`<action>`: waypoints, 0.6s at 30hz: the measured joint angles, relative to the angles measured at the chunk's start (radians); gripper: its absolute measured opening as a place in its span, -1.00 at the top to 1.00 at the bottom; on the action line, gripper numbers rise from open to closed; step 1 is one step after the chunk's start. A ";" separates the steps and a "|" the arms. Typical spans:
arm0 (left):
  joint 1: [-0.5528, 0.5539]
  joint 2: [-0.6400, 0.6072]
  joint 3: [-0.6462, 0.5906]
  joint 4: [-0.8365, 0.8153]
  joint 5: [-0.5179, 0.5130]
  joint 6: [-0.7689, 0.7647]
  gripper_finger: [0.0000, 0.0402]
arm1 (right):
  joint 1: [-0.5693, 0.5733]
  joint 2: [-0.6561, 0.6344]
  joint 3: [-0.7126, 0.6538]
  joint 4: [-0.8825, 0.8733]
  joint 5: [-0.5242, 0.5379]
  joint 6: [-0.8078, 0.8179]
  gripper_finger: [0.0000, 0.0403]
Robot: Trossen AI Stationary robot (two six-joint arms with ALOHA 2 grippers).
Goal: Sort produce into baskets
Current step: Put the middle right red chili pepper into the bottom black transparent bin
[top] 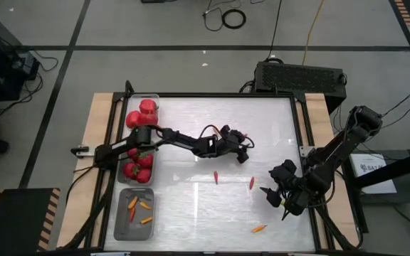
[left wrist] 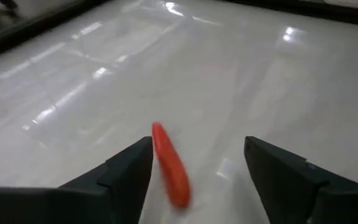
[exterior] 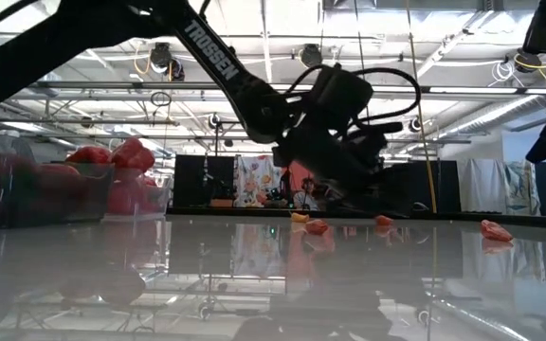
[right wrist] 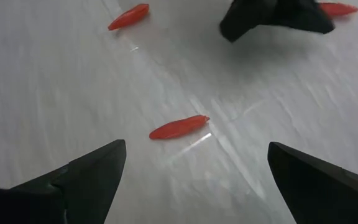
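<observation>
Along the left edge of the tabletop (top: 191, 206) a clear bin and a grey one are sitting end to end. The far bin (top: 153, 99) is holding a heap of red peppers and tomatoes (top: 139, 117), piled close to its rim, and the left arm is reaching out across it. The near bin (top: 119, 231) is holding a few small orange chilies (top: 139, 206), with bare floor showing around them.

The left pincer (top: 242, 147) is hanging low over the middle of the tabletop, toward the far side. Its fingers (left wrist: 126, 171) are standing spread, and a red chili (left wrist: 169, 165) is lying between them on the white surface, close against one finger and well clear of the other. I cannot tell whether that finger is touching it.

Nearer the front, two loose chilies are lying apart in open space: one (top: 216, 177) near the centre, another (top: 251, 183) just to its right. Wide bare surface is stretching between them and the bins.

The right pincer (top: 275, 198) is hovering toward the right edge, fingers spread wide and gripping nothing, with a chili (right wrist: 179, 127) lying on the surface ahead of it. One more orange chili (top: 259, 229) is sitting close to the front edge, beside that pincer.
</observation>
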 joint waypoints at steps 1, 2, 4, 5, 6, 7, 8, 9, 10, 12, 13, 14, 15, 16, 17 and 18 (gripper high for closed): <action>0.000 0.005 0.008 0.001 -0.012 0.002 -0.32 | 0.000 0.000 0.000 0.000 -0.006 -0.001 -0.91; 0.000 0.010 0.010 0.001 -0.021 0.001 -0.34 | 0.000 0.000 0.000 0.000 -0.015 -0.003 -0.91; 0.003 0.012 0.009 -0.017 -0.027 -0.005 -0.35 | 0.001 0.000 0.000 0.000 -0.020 -0.008 -0.91; 0.004 0.013 0.009 -0.031 -0.027 -0.005 -0.35 | 0.001 0.000 0.000 0.000 -0.020 -0.011 -0.91; 0.005 0.013 0.009 -0.047 -0.026 -0.007 -0.34 | 0.001 0.000 0.000 -0.001 -0.021 -0.014 -0.91; 0.006 0.012 0.009 -0.063 -0.028 -0.009 -0.34 | 0.001 0.000 0.000 0.000 -0.020 -0.016 -0.91; 0.005 0.012 0.011 -0.075 -0.031 -0.015 -0.33 | 0.001 0.000 0.000 -0.001 -0.020 -0.021 -0.91; 0.005 0.011 0.011 -0.084 -0.033 -0.021 -0.32 | 0.001 0.000 0.000 -0.001 -0.020 -0.027 -0.91; 0.005 0.010 0.011 -0.087 -0.025 -0.025 -0.31 | 0.000 0.000 0.000 0.000 -0.020 -0.032 -0.91; 0.008 0.010 0.011 -0.087 0.026 -0.026 -0.28 | 0.000 0.000 0.000 -0.001 -0.019 -0.033 -0.91; 0.013 0.010 0.011 -0.087 0.051 -0.027 -0.26 | 0.000 0.000 0.000 0.000 -0.018 -0.033 -0.91; 0.015 0.010 0.011 -0.089 0.060 -0.033 -0.23 | 0.000 0.000 0.000 0.000 -0.016 -0.033 -0.91; 0.015 0.010 0.011 -0.091 0.061 -0.034 -0.19 | 0.000 0.000 0.000 0.000 -0.016 -0.033 -0.91; 0.016 0.010 0.011 -0.093 0.062 -0.034 -0.14 | 0.000 0.000 0.000 0.002 -0.015 -0.032 -0.91; 0.016 0.010 0.011 -0.094 0.067 -0.037 -0.08 | 0.000 0.000 0.000 0.003 -0.014 -0.027 -0.91; 0.016 0.010 0.011 -0.096 0.067 -0.052 -0.02 | 0.000 0.000 0.000 0.003 -0.013 -0.019 -0.91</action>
